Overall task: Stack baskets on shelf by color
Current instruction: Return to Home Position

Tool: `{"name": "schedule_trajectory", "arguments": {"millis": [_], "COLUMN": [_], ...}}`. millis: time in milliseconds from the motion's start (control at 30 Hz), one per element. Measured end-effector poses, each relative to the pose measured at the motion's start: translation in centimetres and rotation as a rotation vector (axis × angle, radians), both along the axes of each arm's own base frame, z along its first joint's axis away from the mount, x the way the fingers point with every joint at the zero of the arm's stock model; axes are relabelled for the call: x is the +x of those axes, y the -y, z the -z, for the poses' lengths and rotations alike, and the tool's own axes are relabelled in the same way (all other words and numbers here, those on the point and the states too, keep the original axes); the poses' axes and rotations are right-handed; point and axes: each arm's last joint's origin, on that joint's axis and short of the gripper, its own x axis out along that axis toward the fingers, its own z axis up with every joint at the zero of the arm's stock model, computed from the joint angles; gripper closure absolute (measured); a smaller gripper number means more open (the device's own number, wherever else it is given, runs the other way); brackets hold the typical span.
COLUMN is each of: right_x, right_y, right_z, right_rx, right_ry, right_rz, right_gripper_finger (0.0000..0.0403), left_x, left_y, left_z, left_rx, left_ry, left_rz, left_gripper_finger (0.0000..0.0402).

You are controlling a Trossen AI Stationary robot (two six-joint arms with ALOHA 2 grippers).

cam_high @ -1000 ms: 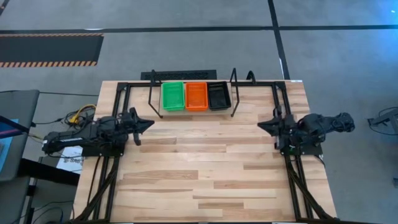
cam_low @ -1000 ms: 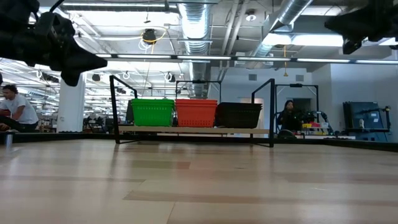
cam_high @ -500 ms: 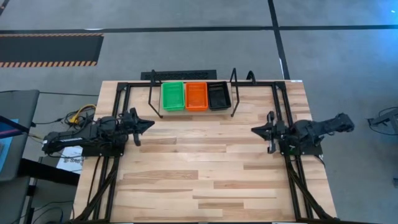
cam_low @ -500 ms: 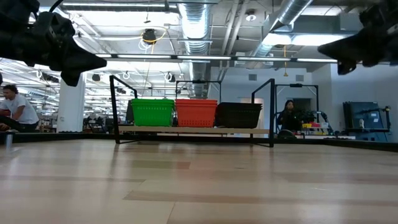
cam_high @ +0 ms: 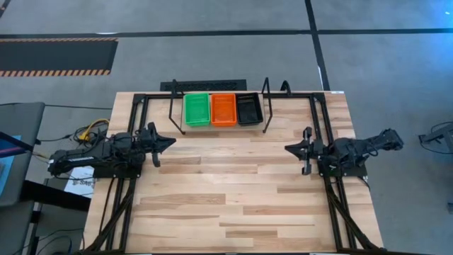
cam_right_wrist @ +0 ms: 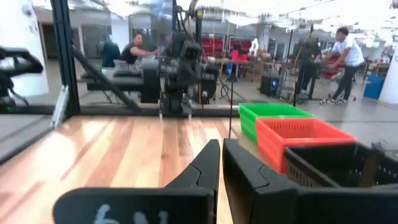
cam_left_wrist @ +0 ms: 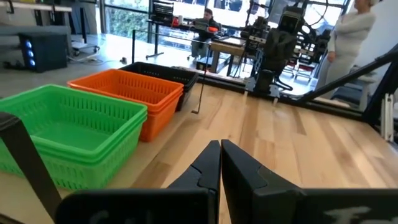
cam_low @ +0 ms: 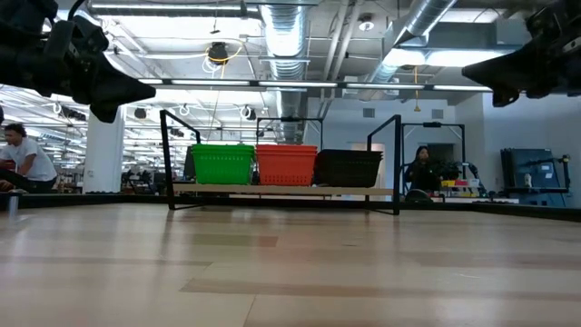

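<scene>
The shelf (cam_low: 272,192) stands at the far edge of the desk (cam_high: 233,198); on it three stacks sit close side by side: green baskets (cam_high: 197,110) at the left, red-orange baskets (cam_high: 224,109) in the middle, black baskets (cam_high: 249,108) at the right; the left pincer (cam_high: 168,141) hovers over the desk's left side, fingers pressed together, empty; the right pincer (cam_high: 289,149) hovers over the right side, slightly open and empty; both are well apart from the shelf.

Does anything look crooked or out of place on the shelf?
Nothing stands out. The green stack, orange stack and black stack sit squarely side by side on the shelf. Left end effector and right end effector hang aside.
</scene>
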Motion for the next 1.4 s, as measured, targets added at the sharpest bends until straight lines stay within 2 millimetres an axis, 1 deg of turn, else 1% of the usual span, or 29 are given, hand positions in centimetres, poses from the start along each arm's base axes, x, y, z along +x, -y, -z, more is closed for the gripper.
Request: {"name": "schedule_trajectory", "arguments": {"millis": [167,367,1400], "right_x": [0.08,0.08,0.09], "right_y": [0.00,-0.01,-0.03], "right_z": [0.32,0.35,0.44], "right_rx": [-0.008,-0.008,-0.009], "right_ry": [-0.039,-0.043,-0.047], "right_rz": [0.007,0.006,0.004], "right_gripper_finger": [0.0360,0.0360,0.0360], "left_x": [0.00,0.00,0.00], "left_y": [0.00,0.00,-0.01], "left_z": [0.00,0.00,0.01], "left_rx": [0.032,0.000,-0.004], "left_ry": [-0.009,0.000,0.000], "left_rz": [0.002,-0.001,-0.003], "left_gripper_finger": [0.0401,0.0401,0.0401]}}
